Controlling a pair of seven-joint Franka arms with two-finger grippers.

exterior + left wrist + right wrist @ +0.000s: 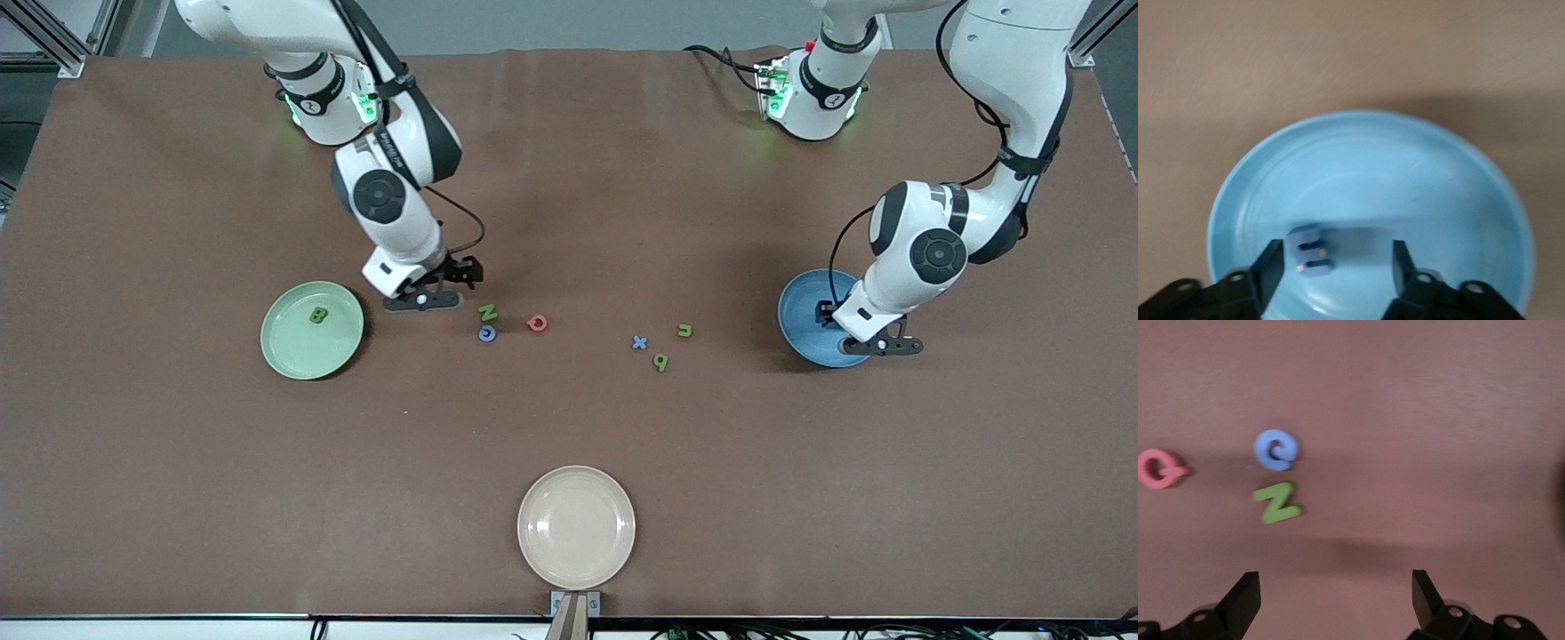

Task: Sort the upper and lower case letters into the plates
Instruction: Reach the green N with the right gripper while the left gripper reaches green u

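Observation:
My left gripper hangs over the blue plate at the left arm's end of the table. In the left wrist view its fingers stand open above the blue plate. A small blue letter lies between them, close to one finger. My right gripper is open and empty, low over the cloth beside the green N, the blue e and the red Q. The pale green plate holds a green B.
A blue x, a green u and a green q lie between the Q and the blue plate. A cream-beige plate sits near the table's front edge. Brown cloth covers the table.

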